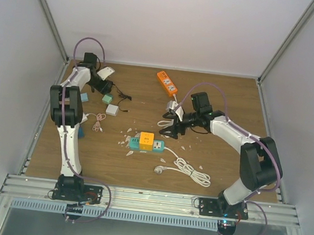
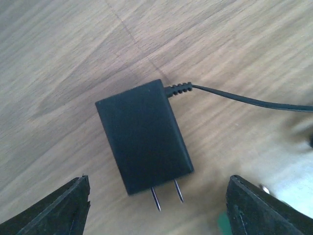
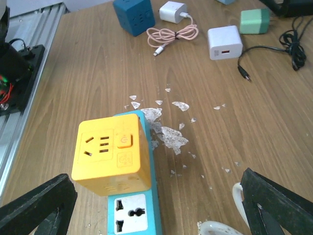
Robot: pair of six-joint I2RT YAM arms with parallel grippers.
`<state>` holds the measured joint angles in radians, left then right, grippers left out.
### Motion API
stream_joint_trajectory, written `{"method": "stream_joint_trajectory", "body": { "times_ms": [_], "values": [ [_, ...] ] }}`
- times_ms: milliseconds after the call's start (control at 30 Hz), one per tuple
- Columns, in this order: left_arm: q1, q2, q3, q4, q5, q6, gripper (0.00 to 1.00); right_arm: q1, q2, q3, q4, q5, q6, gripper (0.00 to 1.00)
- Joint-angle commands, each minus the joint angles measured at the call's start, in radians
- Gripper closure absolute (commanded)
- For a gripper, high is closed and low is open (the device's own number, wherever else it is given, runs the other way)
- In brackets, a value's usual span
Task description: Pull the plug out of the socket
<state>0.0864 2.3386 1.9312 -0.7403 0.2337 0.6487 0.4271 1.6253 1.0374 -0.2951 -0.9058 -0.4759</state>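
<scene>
With your right gripper (image 3: 155,176) wide open, move over the yellow plug (image 3: 111,154), drop down, pinch its sides and pull straight off the teal strip (image 3: 153,196).

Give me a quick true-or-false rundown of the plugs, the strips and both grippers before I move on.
1. The yellow cube is seated on the teal power strip. True.
2. The right gripper is shut on the cube. False: it is open, with both fingers still short of the cube.
3. The black adapter lies on the table with both prongs bare. True.
4. The left gripper has clamped the adapter. False: it is open, and its fingers are clear of the adapter.
5. The orange power strip lies beside the arm bases. False: it is at the far side of the table.
</scene>
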Motion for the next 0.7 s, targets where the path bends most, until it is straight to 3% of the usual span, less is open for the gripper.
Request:
{"method": "stream_joint_trajectory", "body": {
  "times_ms": [0,167,400,667],
  "values": [
    [0.009,-0.15,-0.047,-0.017,0.067,0.044,0.21,0.037,0.022,0.044,-0.06,0.018,-0.111,0.07],
    [0.005,-0.301,-0.16,-0.016,0.158,0.094,0.19,0.09,0.052,0.075,-0.107,0.043,-0.18,0.07],
    [-0.007,-0.541,-0.44,-0.018,0.423,0.231,0.19,0.149,0.079,0.084,-0.117,0.074,-0.226,0.05],
    [-0.076,-0.672,-0.684,-0.107,0.62,0.345,0.2,0.209,0.128,0.098,-0.115,0.129,-0.222,0.04]
  ]
}}
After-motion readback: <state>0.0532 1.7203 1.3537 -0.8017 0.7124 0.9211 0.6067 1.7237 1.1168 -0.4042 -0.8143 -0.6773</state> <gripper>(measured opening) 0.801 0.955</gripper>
